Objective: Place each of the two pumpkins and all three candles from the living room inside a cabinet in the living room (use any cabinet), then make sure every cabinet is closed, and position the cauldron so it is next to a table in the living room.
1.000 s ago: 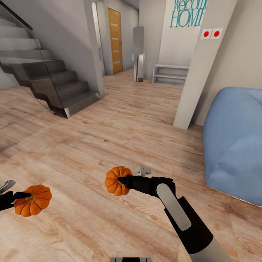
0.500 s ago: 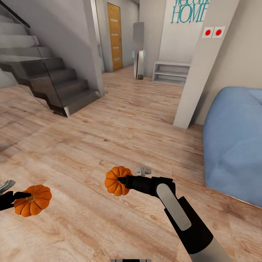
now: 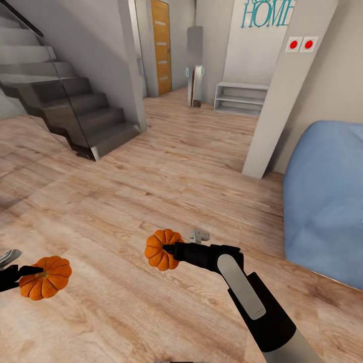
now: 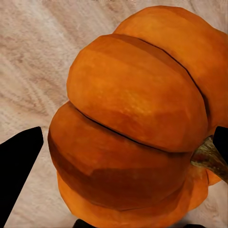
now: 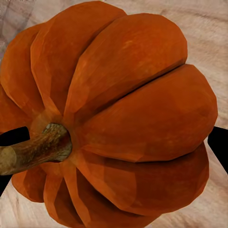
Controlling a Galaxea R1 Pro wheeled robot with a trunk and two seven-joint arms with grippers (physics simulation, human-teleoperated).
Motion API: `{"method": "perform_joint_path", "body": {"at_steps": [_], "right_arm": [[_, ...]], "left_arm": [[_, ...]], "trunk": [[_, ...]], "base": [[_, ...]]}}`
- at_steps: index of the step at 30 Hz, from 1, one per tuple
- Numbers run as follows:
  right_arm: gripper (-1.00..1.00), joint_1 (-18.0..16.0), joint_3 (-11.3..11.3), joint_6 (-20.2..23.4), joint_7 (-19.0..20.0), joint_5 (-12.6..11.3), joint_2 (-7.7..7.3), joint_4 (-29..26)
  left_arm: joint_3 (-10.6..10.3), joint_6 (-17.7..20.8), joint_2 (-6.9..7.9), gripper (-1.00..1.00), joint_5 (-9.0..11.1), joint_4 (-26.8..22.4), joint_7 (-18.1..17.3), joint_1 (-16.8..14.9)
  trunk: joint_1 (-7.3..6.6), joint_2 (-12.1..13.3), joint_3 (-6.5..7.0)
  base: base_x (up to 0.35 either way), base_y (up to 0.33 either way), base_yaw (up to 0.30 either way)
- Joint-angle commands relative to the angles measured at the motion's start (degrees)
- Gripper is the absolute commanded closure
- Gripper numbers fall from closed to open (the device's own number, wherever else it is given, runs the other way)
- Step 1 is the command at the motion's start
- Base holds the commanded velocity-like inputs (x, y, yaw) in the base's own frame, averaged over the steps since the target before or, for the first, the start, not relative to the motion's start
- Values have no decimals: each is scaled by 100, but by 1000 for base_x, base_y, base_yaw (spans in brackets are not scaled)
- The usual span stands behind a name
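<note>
Carrying step, in transit. Left gripper (image 3: 22,272) clenched on one pumpkin (image 3: 46,277), right gripper (image 3: 169,249) on second pumpkin (image 3: 161,250), both above wooden floor (image 3: 151,176). Staircase (image 3: 70,116), blue sofa (image 3: 322,201) beyond. Next: find the cabinet, open it.

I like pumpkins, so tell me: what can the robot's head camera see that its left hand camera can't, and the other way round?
Head view alone: the stairs, the orange door, the blue beanbag, and the right gripper holding a second pumpkin. Left wrist view alone: a close look at the pumpkin's stem and deep ribs. Both share: the left gripper's pumpkin, held between dark fingers, over the wooden floor.
</note>
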Motion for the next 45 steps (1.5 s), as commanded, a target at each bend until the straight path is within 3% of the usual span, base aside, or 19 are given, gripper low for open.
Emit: {"method": "perform_joint_path", "body": {"at_steps": [1,6,13,19,32,37,43,45], "right_arm": [[100,-4,-9,8,-49,-57,-3,-4],[100,-4,-6,-4,45,-59,-2,1],[100,-4,15,-15,22,10,5,16],[100,-4,386,-53,-25,49,9,26],[100,-4,468,-66,-26,55,17,31],[100,-4,632,-72,-27,66,17,40],[100,-4,675,-65,-58,233,8,30],[100,-4,660,-61,-66,300,0,22]], "left_arm": [[5,26,0,100,-18,1,-25,-3],[5,25,0,100,-18,1,-25,-1],[5,25,0,100,-27,2,-25,-1],[-3,25,95,100,-7,105,-33,6],[3,26,106,100,18,118,-34,6],[-19,26,104,100,12,70,-42,6],[-93,22,-99,100,8,-679,-64,32],[-105,19,-305,100,-29,-914,-36,37]], "trunk": [[-23,40,13],[-133,240,97],[-133,240,81],[-133,240,67],[-133,240,29],[-133,240,14],[-199,361,50],[-221,401,62]], "base": [[0,0,13],[0,0,113],[2,0,253],[254,0,269],[191,0,270],[6,0,270],[0,0,270],[0,0,270]]}}
